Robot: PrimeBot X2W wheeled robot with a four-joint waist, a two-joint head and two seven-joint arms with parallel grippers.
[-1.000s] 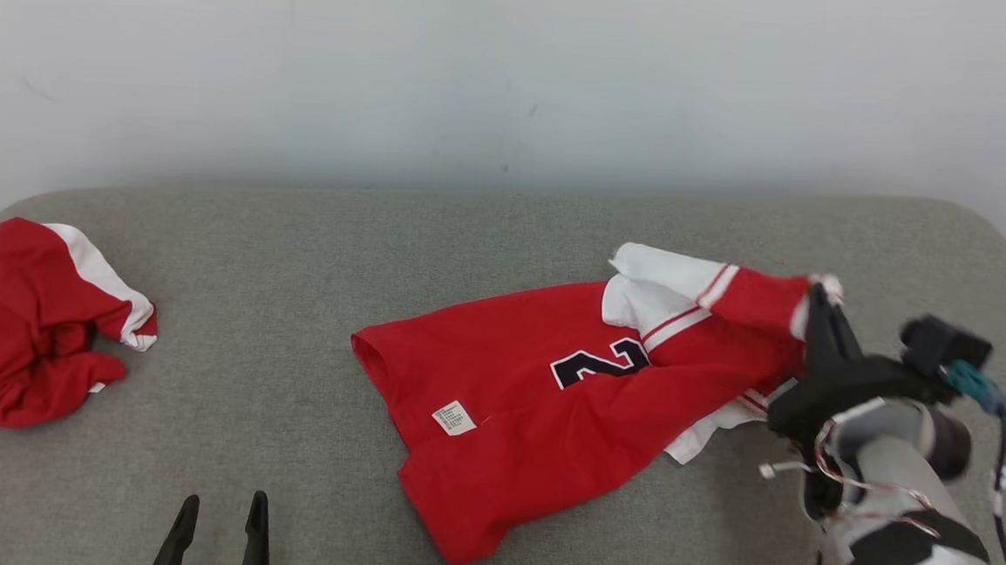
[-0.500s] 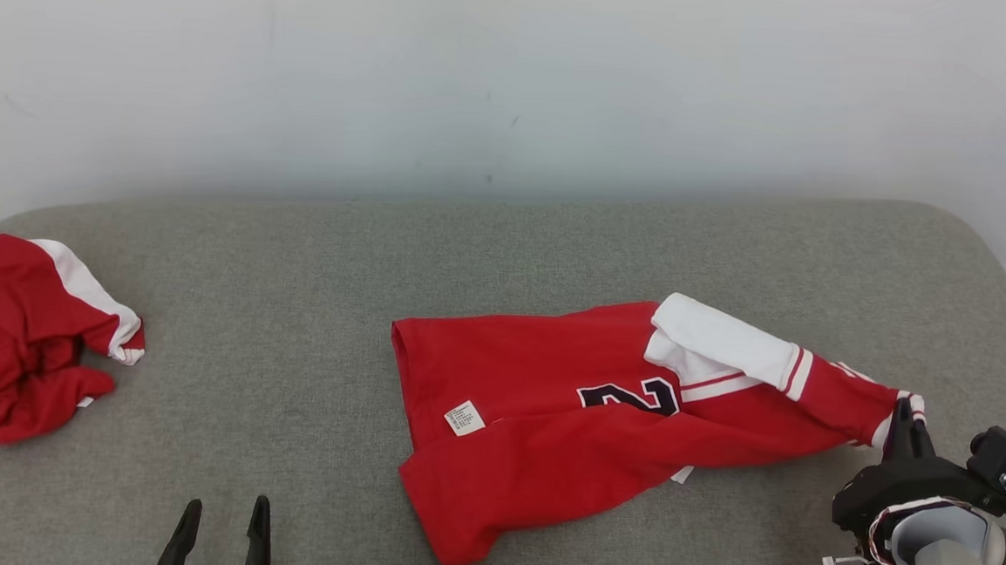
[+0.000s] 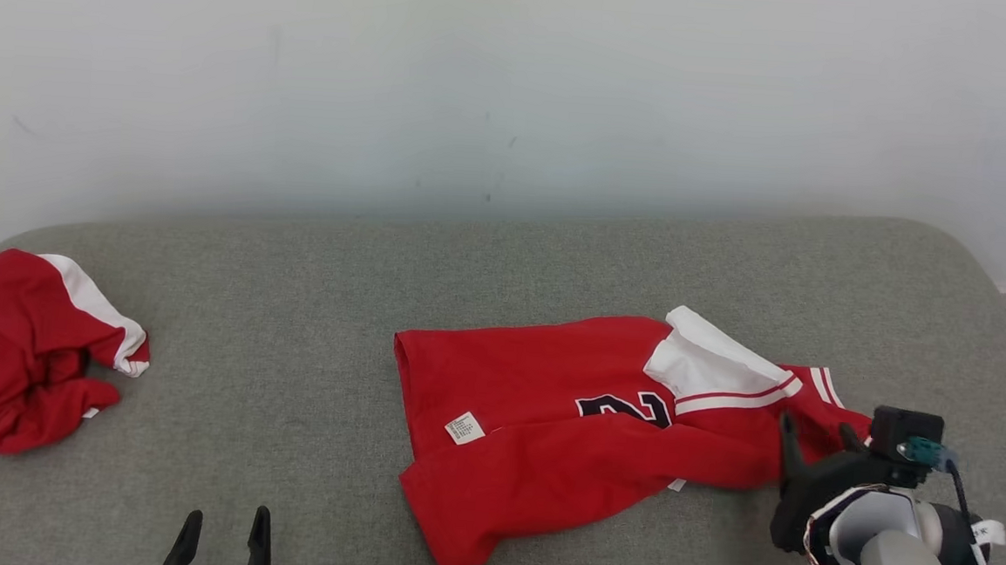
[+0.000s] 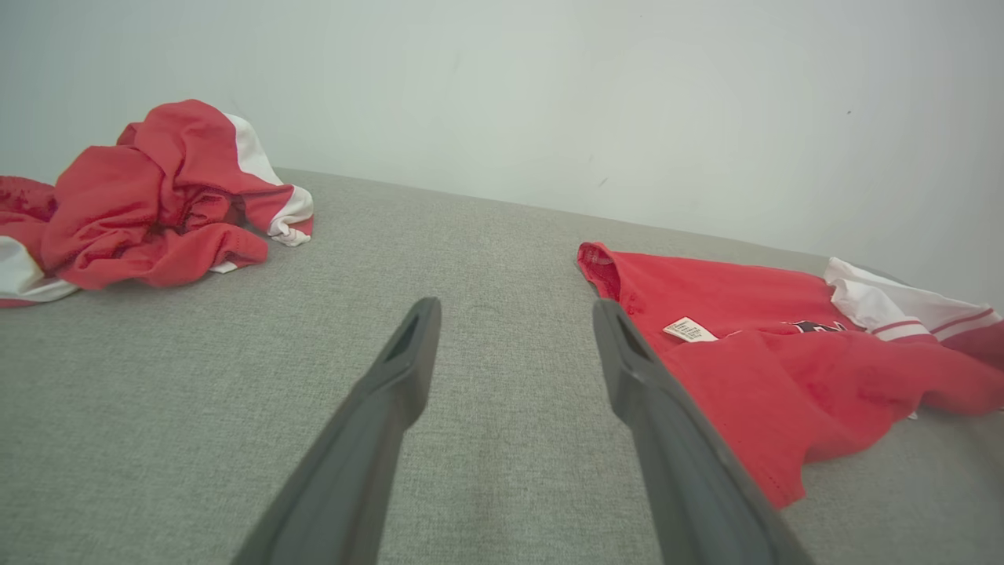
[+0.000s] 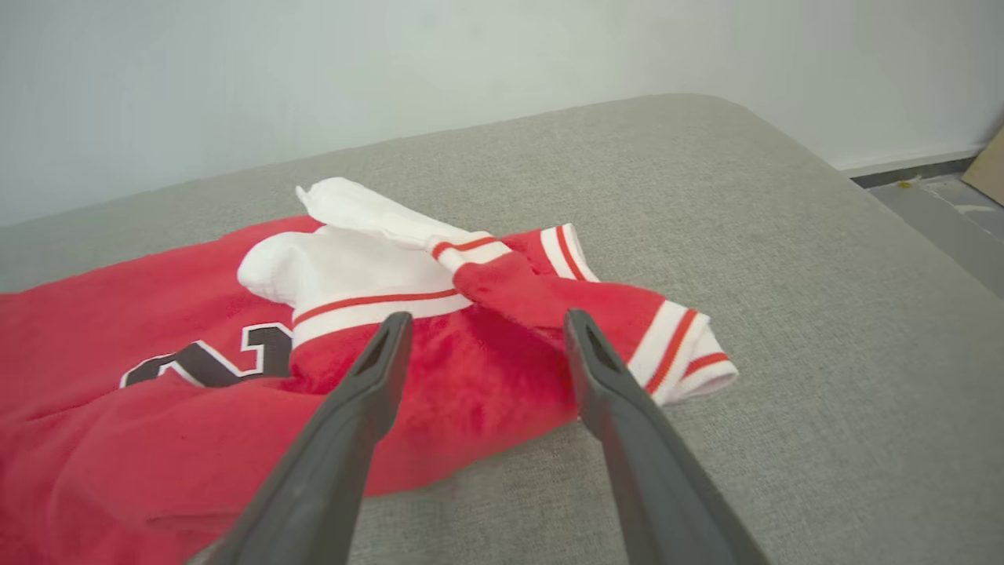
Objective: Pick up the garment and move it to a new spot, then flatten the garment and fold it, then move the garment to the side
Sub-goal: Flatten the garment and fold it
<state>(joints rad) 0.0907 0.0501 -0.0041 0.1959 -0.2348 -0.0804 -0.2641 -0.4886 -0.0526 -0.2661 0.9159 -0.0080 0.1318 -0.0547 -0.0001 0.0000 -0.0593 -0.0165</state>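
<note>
Head view first: the red jersey (image 3: 563, 435) is lying spread out, a bit rumpled, on the grey cushion (image 3: 504, 265). Its shoulder end sits right at the tips of the right gripper (image 3: 816, 427) and the body runs off to that gripper's left. The fingers are apart and aren't pinching any cloth. The left gripper (image 3: 227, 517) is low down with its fingers spread too, holding nothing. The jersey's hem is ahead of it and off to its right, not touching. Well off to its left there's a second crumpled red-and-white garment (image 3: 27, 349).

Left wrist view: the left gripper (image 4: 515, 310) is wide open over bare cushion (image 4: 235, 377). The jersey (image 4: 753, 353) is just past the right finger, with its little white label (image 4: 688, 329) near that fingertip. The crumpled garment (image 4: 157, 204) is far ahead on the left, by the wall (image 4: 549, 94).

Right wrist view: the right gripper (image 5: 486, 318) has both fingers parted, and the jersey (image 5: 157, 408) is directly in front of them. A red sleeve lies across the gap between the tips, and its striped cuff (image 5: 682, 345) pokes out just beyond the right finger. The white shoulder panel (image 5: 345, 267) is just ahead of the left finger, with the dark number print (image 5: 212, 361) further left. Can't tell if the tips actually touch the fabric, but nothing's clamped.
</note>
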